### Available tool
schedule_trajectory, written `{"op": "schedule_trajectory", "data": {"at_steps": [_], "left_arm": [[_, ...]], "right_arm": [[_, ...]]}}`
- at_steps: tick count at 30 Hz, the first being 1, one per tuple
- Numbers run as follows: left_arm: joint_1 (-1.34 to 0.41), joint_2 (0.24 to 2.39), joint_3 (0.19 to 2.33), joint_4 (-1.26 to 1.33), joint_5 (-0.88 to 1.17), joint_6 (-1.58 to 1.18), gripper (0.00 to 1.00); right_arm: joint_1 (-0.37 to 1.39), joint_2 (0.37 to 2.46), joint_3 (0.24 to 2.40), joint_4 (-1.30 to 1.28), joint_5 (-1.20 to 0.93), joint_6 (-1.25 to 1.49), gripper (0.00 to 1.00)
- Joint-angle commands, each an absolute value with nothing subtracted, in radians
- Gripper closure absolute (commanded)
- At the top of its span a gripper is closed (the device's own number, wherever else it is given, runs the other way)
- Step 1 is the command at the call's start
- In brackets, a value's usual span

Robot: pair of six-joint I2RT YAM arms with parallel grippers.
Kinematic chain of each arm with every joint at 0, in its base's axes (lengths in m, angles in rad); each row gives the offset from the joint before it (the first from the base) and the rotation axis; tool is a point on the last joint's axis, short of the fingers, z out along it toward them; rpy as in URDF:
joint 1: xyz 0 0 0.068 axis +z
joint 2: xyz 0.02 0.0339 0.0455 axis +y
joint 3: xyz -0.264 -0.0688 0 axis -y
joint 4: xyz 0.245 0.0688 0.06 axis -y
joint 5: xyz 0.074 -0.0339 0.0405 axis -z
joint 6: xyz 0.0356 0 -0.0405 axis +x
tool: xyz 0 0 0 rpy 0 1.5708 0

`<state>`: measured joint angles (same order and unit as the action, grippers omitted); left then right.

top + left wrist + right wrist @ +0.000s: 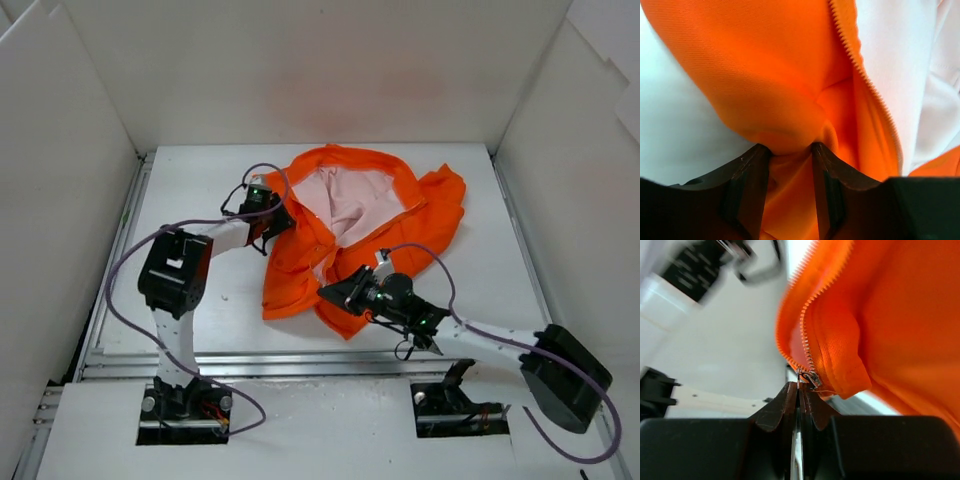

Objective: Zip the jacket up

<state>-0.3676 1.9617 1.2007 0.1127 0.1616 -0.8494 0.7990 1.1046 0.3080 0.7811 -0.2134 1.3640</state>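
Much of the jacket [350,235] is folded over itself, so from above its sleeves and its near hem are hard to tell apart, and the right tool [335,293] covers the bottom end of the front opening. In the right wrist view the background is blurred, and the garment fills much of the right half of the picture. The left wrist view is filled almost fully by cloth, so the rest of the garment is cut off there. The jacket lies crumpled on the white table [200,180], around the middle and reaching toward the far edge, a little closer to the right edge than to the left one. It is bright orange, and its front is spread open at the top, showing the pale pink lining [345,200]. The zipper teeth [860,70] run along the open edge as a fine orange row, not joined over most of the length. The left tool [268,225] is at the left side of the jacket, and its dark fingers [747,175] pinch a bunched fold of orange cloth between them. The right tool, at the near end of the opening, has its fingers pressed together on the small metal pull [811,378], where the two rows of teeth meet.
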Motion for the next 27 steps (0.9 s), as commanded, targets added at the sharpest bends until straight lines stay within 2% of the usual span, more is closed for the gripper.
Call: {"op": "schedule_trajectory", "data": {"at_steps": [1, 2, 3, 4, 6, 7, 8, 9, 10, 11, 13, 14, 15, 16, 17, 19, 20, 24, 26, 27], "left_arm": [[-0.402, 2.098, 1.596, 0.082, 0.244, -0.796, 0.63], [-0.413, 2.156, 1.714, 0.024, 0.253, -0.778, 0.63], [-0.425, 2.260, 1.961, -0.039, 0.273, -0.756, 0.63], [-0.434, 2.301, 2.085, -0.108, 0.278, -0.718, 0.63], [-0.443, 2.327, 2.260, -0.245, 0.272, -0.677, 0.60], [-0.443, 2.295, 2.241, -0.279, 0.255, -0.635, 0.59], [-0.430, 2.237, 2.068, -0.264, 0.233, -0.623, 0.56], [-0.420, 2.076, 1.934, -0.215, 0.189, -0.618, 0.53], [-0.391, 1.992, 1.781, -0.086, 0.173, -0.639, 0.48], [-0.379, 1.905, 1.517, -0.039, 0.167, -0.661, 0.47], [-0.368, 1.654, 1.264, 0.100, 0.100, -0.707, 0.47], [-0.368, 1.563, 1.024, 0.145, 0.069, -0.750, 0.47], [-0.377, 1.390, 0.923, 0.185, 0.022, -0.771, 0.47], [-0.390, 1.314, 0.826, 0.234, 0.006, -0.793, 0.48], [-0.409, 1.175, 0.692, 0.235, -0.032, -0.823, 0.49], [-0.463, 1.061, 0.599, 0.195, -0.075, -0.854, 0.49], [-0.478, 0.969, 0.524, 0.180, -0.077, -0.897, 0.50], [-0.509, 0.884, 0.381, 0.231, 0.013, -1.021, 0.50], [-0.534, 0.914, 0.335, 0.337, 0.051, -1.054, 0.51], [-0.543, 0.936, 0.327, 0.374, 0.072, -1.084, 0.51]], "right_arm": [[0.821, 1.300, 0.389, 1.026, -0.132, 1.374, 1.00], [0.824, 1.345, 0.399, 1.067, -0.111, 1.390, 1.00], [0.830, 1.394, 0.411, 1.124, -0.088, 1.422, 1.00], [0.836, 1.438, 0.431, 1.185, -0.071, 1.440, 1.00], [0.854, 1.544, 0.443, 1.340, -0.023, 1.503, 1.00], [0.859, 1.569, 0.459, 1.365, -0.005, 1.520, 1.00], [0.862, 1.607, 0.463, 1.411, -0.003, 1.532, 1.00], [0.876, 1.620, 0.469, 1.426, 0.026, 1.540, 1.00], [0.887, 1.627, 0.477, 1.428, 0.035, 1.543, 1.00], [0.896, 1.638, 0.480, 1.427, 0.043, 1.551, 1.00], [0.914, 1.644, 0.485, 1.442, 0.055, 1.566, 1.00], [0.920, 1.641, 0.488, 1.442, 0.054, 1.571, 1.00], [0.929, 1.637, 0.491, 1.436, 0.028, 1.574, 0.98], [0.936, 1.631, 0.502, 1.407, 0.009, 1.571, 0.89], [0.942, 1.614, 0.506, 1.391, 0.006, 1.569, 0.64], [0.957, 1.586, 0.505, 1.352, -0.044, 1.559, 0.43], [0.965, 1.545, 0.500, 1.336, -0.043, 1.543, 0.40], [0.937, 1.355, 0.508, 1.117, -0.072, 1.413, 0.39], [0.931, 1.199, 0.546, 0.828, -0.061, 1.244, 0.51], [0.931, 1.142, 0.596, 0.705, -0.008, 1.173, 0.65]]}}
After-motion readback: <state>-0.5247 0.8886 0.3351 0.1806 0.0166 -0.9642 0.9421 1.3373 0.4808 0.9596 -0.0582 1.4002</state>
